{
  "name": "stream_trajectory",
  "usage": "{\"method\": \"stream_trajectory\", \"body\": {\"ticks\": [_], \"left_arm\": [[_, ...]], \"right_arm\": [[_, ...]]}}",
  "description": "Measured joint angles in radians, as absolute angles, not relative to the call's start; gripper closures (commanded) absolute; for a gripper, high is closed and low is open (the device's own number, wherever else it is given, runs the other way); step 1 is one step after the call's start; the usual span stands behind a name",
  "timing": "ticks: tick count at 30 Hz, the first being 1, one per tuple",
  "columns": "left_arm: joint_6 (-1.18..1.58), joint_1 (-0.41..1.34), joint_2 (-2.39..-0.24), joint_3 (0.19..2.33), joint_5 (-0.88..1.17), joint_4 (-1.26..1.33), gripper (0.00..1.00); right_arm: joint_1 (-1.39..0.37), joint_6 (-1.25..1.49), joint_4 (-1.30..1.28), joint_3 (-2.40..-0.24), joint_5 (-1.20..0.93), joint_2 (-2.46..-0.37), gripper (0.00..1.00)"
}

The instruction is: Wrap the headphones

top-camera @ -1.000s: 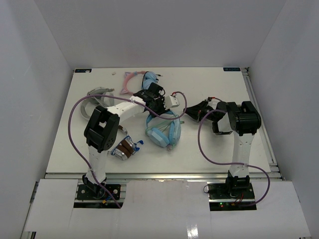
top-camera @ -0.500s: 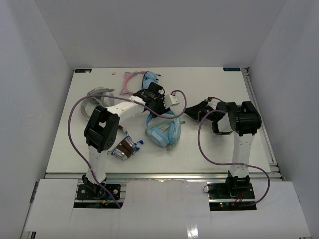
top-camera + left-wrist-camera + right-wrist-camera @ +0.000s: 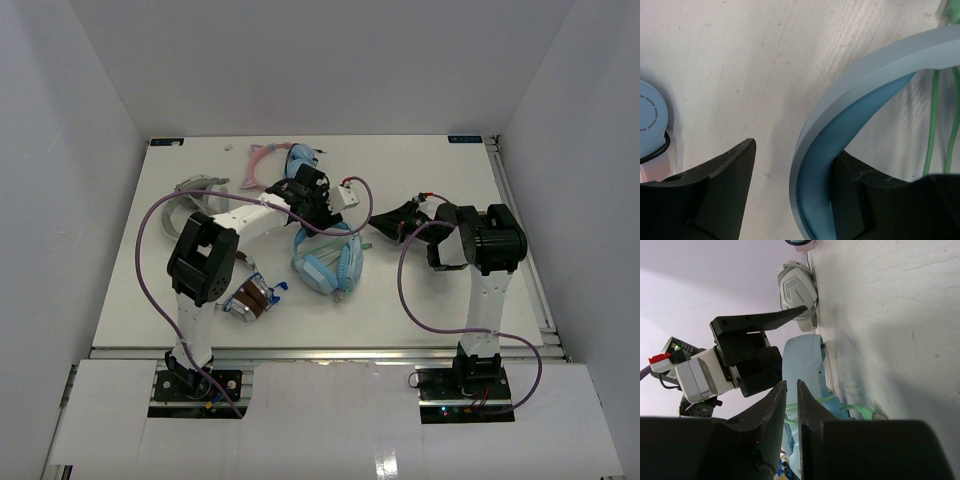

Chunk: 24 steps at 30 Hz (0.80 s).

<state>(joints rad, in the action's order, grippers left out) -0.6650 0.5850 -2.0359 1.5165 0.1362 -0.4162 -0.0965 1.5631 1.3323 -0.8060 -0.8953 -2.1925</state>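
Left pincer point(image 3: 796, 150) wide open, straddling the headband of the light blue over-ear headphones point(image 3: 850, 100). The band touches its right finger. Right pincer point(image 3: 791, 384) nearly closed, thin slit. Cannot tell if it grips the thin pale green cable point(image 3: 865, 411). White surface point(image 3: 740, 60) beneath.

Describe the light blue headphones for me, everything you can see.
The light blue headphones lie on the table, padded earcups side by side toward the near edge. The headband, pale outside and deeper blue padding inside, arcs between the open fingers of the left gripper, resting against one. The thin pale green cable trails beside it.
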Motion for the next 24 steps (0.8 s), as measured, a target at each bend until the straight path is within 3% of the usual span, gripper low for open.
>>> {"method": "stream_trajectory", "body": {"ticks": [1,12,15,24], "left_arm": [[-0.663,0.585,-2.035,1.515,0.135,-0.412,0.17],[-0.650,0.584,-2.002,1.496,0.088,-0.365,0.14],[-0.644,0.584,-1.988,1.496,0.078,-0.354,0.02],[-0.618,0.584,-1.948,1.496,0.036,-0.314,0.02]], "right_arm": [[-0.096,1.563,1.332,-0.806,-0.895,-2.193,0.80],[-0.091,1.563,1.332,-0.802,-0.893,-2.193,0.80],[-0.091,1.563,1.332,-0.802,-0.892,-2.192,0.80],[-0.091,1.563,1.330,-0.775,-0.891,-2.166,0.80]]}}
